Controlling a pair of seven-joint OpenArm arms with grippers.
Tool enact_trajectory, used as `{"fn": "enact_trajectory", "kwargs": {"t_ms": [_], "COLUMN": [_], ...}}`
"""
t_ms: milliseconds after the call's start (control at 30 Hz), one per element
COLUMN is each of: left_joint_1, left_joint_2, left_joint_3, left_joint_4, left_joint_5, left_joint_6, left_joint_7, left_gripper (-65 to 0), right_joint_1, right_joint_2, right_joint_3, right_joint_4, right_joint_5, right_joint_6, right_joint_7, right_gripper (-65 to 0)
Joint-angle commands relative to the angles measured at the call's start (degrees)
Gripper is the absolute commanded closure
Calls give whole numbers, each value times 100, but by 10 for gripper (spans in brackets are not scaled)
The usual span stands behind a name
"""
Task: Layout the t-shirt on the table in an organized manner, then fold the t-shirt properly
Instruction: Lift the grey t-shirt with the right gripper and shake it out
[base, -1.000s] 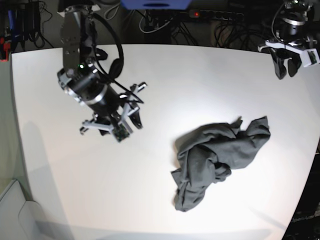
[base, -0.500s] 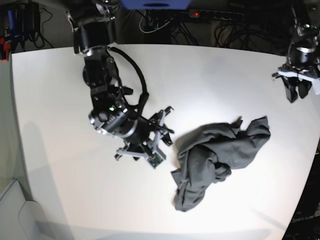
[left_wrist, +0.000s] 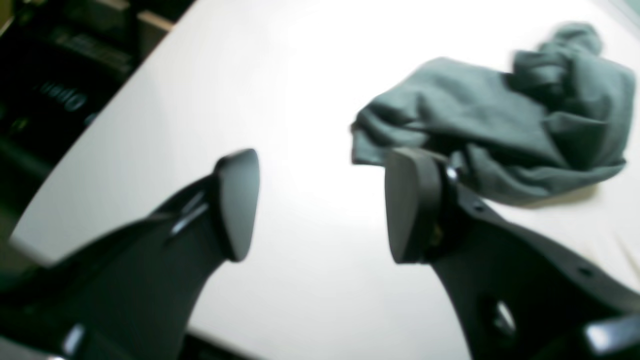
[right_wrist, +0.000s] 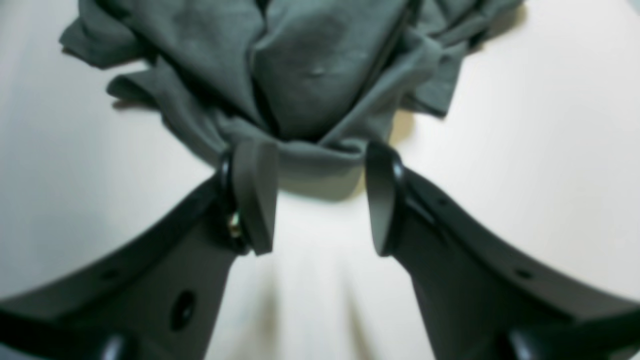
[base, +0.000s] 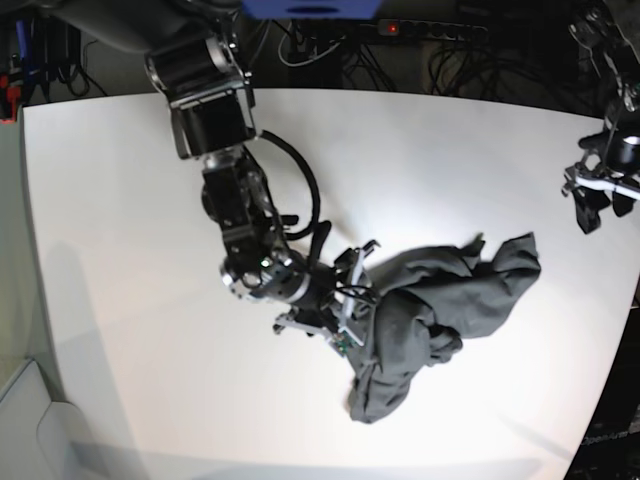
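The dark charcoal-grey t-shirt (base: 440, 310) lies crumpled in a heap on the white table (base: 450, 150), right of centre. My right gripper (base: 355, 300) is at the heap's left edge. In the right wrist view this gripper (right_wrist: 317, 200) is open, and a bunched fold of the t-shirt (right_wrist: 310, 75) reaches just between its fingertips without being pinched. My left gripper (base: 598, 205) hangs near the table's right edge, apart from the shirt. In the left wrist view it (left_wrist: 322, 205) stands open and empty over the bare table (left_wrist: 300, 75), with the t-shirt (left_wrist: 500, 115) beyond its right finger.
A power strip and tangled cables (base: 430, 30) run behind the table's far edge. Dark clutter (left_wrist: 60, 75) lies past the table edge in the left wrist view. The table's right edge curves in close to the left arm.
My right arm has swept right and down across the table to the shirt's left edge, with its jaws a little wider. My left gripper has moved along the right edge toward the near side and opened wider.
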Motion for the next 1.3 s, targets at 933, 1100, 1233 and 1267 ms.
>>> {"fn": "enact_trajectory", "kwargs": {"t_ms": [933,1100,1233,1267], "left_joint_1": [-650,-650,-667,-703], "left_joint_2": [-78,-78,-78,-78], "left_joint_3": [5,5,13,13], "left_joint_4": [-601,-601,-601,-601], "left_joint_5": [602,602,584,602], "left_joint_6": [-40,-40,-40,-40], "left_joint_7": [-144,-144,-144,-144], "left_gripper": [-381,-381,-381,-381], "right_joint_1": [1075,1057,1040,1040], "right_joint_2": [-44,-44,-44,-44], "right_joint_3": [39,30,30,30], "right_joint_4": [-2555,-2555,-2555,-2555], "right_joint_5": [97,88,88,88], "right_joint_6": [-12,-12,-21,-21], "right_joint_7": [1987,2013,1996,1978], "right_gripper": [-290,-223,-77,-46]}}
